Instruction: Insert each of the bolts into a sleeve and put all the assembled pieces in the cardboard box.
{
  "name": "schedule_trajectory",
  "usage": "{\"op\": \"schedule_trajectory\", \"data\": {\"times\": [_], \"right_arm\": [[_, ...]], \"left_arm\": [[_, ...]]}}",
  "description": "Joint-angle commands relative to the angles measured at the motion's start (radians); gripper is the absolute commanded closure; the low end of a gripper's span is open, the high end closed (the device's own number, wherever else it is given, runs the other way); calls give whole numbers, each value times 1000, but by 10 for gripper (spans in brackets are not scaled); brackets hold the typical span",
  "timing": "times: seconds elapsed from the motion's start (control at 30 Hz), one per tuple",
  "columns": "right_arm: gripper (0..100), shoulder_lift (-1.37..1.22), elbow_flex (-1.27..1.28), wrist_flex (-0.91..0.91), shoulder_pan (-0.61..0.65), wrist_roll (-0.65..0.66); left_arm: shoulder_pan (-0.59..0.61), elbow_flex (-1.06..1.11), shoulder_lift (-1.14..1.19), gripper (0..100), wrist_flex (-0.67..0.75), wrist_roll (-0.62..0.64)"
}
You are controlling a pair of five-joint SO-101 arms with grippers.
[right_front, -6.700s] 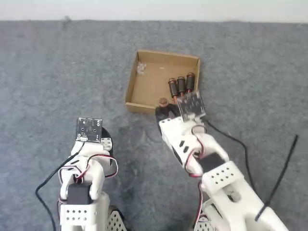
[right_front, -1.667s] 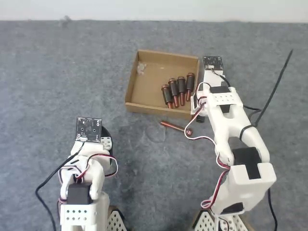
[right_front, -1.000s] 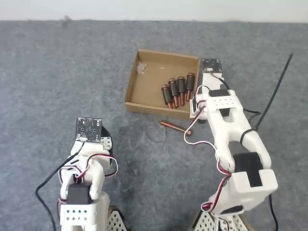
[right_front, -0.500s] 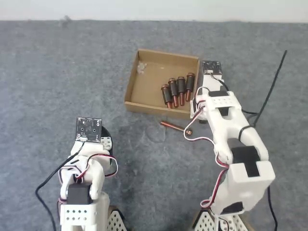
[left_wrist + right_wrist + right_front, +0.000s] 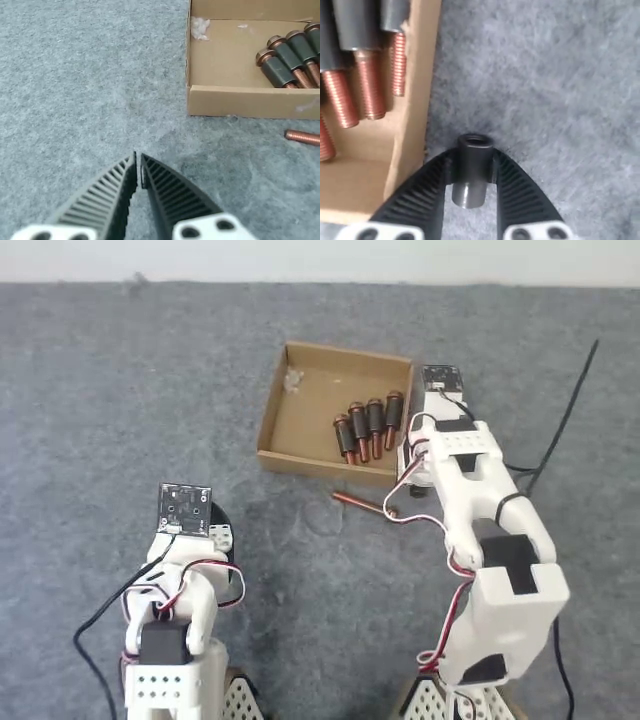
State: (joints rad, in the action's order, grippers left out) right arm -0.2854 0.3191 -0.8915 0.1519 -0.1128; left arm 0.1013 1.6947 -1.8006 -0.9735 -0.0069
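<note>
cardboard box (image 5: 300, 420): plain tan-brown, with a small white scrap (image 5: 293, 381) in its far-left corner. Inside the box, four assembled pieces (image 5: 366, 428): copper-coloured threaded bolts in dark grey sleeves. Just in front of the box, loose bolt (image 5: 362, 503): copper all over. Beside the box's right wall, single sleeve (image 5: 471, 170): dark grey, near black. left gripper (image 5: 138, 162) and right gripper (image 5: 473, 156): black ribbed fingers, white bodies. carpet (image 5: 120, 390) around the box: mottled grey.

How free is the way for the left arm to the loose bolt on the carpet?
Probably free, yes: only bare carpet lies between the left tool and the bolt, which lies apart from the cardboard box. Its reach is uncertain.
</note>
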Motion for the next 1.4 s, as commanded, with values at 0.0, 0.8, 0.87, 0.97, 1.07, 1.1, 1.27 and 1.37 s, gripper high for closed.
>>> {"op": "schedule_trajectory", "data": {"times": [0.0,0.8,0.87,0.97,1.07,1.1,1.27,1.37], "right_arm": [[992,110,35,-25,-35,-3],[992,983,796,157,-122,-11],[992,1010,848,222,-122,-11],[992,1047,896,271,-124,-9],[992,1075,913,278,-124,-9],[992,1079,914,278,-124,-9],[992,1081,937,325,-124,-8],[992,1081,953,351,-128,-5]], "left_arm": [[8,-8,-11,987,29,-9],[40,-128,127,987,46,-17],[40,-205,270,987,86,-14],[38,-335,548,987,150,-9],[37,-461,821,987,215,-9],[25,-498,904,987,238,-9],[-146,-633,1215,987,281,-29],[-252,-702,1318,987,275,-135]]}}
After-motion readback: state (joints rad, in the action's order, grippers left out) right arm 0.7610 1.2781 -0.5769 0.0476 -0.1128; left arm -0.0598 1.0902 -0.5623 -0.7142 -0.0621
